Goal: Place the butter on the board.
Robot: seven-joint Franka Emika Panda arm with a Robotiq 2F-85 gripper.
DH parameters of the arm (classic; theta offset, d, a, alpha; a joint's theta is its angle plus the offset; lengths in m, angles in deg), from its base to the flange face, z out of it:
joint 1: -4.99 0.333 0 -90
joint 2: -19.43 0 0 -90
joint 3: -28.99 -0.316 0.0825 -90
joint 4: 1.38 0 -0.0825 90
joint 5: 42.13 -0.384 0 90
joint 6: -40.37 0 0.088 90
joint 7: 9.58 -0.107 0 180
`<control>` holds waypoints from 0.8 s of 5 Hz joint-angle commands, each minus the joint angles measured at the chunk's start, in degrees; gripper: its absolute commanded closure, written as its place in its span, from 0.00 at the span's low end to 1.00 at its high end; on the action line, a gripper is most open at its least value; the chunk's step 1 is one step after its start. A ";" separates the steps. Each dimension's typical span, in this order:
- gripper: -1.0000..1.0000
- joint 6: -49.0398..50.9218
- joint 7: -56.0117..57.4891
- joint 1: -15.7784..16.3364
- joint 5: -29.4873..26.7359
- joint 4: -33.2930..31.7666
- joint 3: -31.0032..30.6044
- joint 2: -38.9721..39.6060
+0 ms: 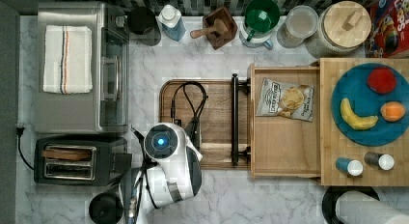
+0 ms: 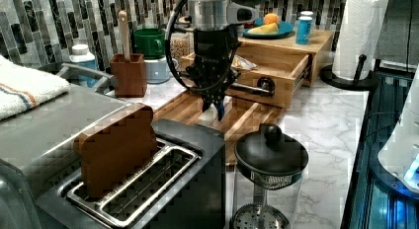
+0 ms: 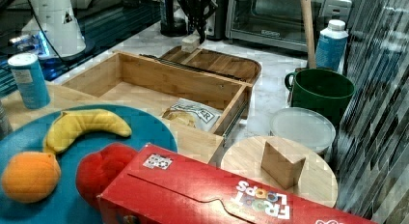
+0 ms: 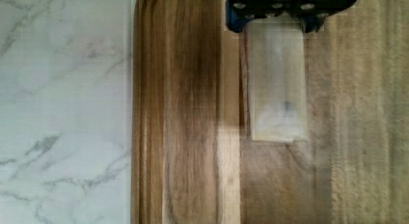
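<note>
the gripper (image 4: 275,21) clasped the butter stick (image 4: 276,84) at one end, its long axis parallel to the cutting board's (image 4: 193,137) grain.

red cereal box (image 3: 226,190): "FROOT LOOPS" | same box, top view (image 1: 388,23): letters "LO" partly legible

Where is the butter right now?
In the right view the butter is held in the gripper above the wooden board, near the board's far end, toward the toaster oven.

marble counter (image 1: 202,55) | on it: wooden board (image 1: 214,101), toaster (image 1: 77,159), drawer unit (image 1: 284,137)
</note>
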 commanded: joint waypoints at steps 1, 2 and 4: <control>0.78 -3.40 3.25 1.23 -2.74 -0.59 -1.67 1.61; 0.00 -2.17 3.38 1.04 -1.66 -0.05 -1.49 1.85; 0.00 -1.36 2.32 0.95 -0.96 0.19 -1.63 1.79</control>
